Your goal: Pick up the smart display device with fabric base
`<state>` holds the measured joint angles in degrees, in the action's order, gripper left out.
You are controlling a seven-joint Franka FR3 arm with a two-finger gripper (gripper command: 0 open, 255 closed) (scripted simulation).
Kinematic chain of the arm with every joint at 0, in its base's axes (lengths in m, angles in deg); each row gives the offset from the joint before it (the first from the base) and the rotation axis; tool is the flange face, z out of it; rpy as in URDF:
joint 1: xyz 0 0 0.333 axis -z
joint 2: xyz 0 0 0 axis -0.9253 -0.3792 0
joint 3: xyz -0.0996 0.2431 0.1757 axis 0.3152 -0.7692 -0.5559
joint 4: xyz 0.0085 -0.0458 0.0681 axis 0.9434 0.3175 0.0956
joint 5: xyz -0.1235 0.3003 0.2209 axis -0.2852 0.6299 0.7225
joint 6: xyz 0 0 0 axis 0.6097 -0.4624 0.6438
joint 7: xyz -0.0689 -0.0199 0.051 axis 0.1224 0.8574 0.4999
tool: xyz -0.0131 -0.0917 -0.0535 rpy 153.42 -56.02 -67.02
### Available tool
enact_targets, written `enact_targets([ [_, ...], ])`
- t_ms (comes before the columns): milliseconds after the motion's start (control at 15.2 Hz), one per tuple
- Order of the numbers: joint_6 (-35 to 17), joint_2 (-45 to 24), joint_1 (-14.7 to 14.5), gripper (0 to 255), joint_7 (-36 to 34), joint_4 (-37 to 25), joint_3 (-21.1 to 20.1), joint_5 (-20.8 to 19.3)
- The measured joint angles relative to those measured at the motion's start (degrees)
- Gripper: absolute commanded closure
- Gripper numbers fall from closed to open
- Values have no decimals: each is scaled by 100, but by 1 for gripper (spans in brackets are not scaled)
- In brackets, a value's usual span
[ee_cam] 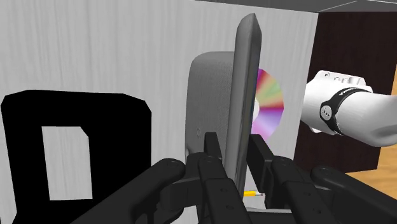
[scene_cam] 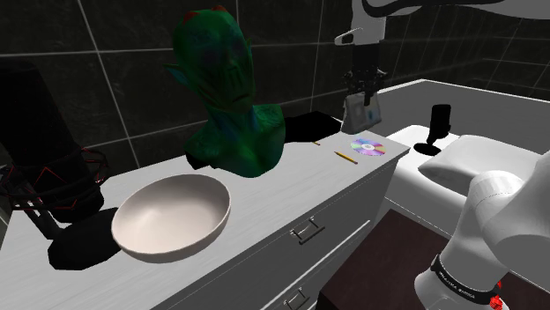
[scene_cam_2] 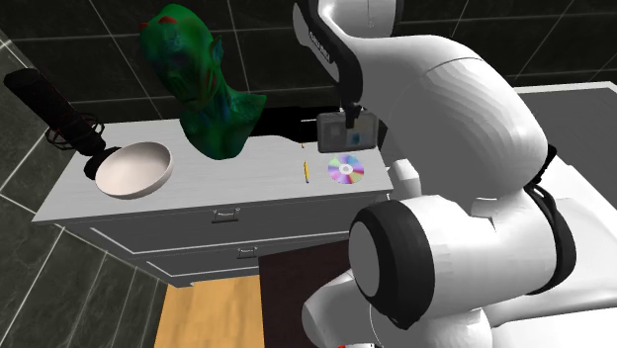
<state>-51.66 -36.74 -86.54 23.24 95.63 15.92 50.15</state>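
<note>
Our all-black two-finger pincer [ee_cam: 234, 145] is clamped on the thin grey display with its pale rounded base [ee_cam: 211, 95], held above the rainbow-sheened disc [ee_cam: 270, 105] on the white countertop [scene_cam: 264, 192]. The wrist view gives us the screen edge-on, held over the counter. The second exterior view gives us its broad face, long axis level.

A big green head [scene_cam: 231, 88] with pointy ears sits on the grey cabinet [scene_cam: 282, 189]. A white bowl [scene_cam: 172, 216] sits near it, toward the shoulder view's left. Past the bowl stands a black microphone [scene_cam: 40, 132] in a holder with red strings. On the other side of the head lie a shiny disc [scene_cam: 368, 147] and a yellow pencil [scene_cam: 345, 157], close but not touching. A flat black thing [scene_cam: 310, 125] lies behind the head (I cannot tell what it is). The cabinet has drawers with handles [scene_cam: 306, 231]. The wall [scene_cam: 115, 44] has dark tiles.
</note>
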Motion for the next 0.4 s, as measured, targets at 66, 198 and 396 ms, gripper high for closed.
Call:
enact_targets([
  [66,90,-26,-6,255,7,-115,-7,10],
  [198,239,-85,-15,255,30,-321,-9,29],
  [396,432,-143,-23,255,60,-569,-12,45],
])
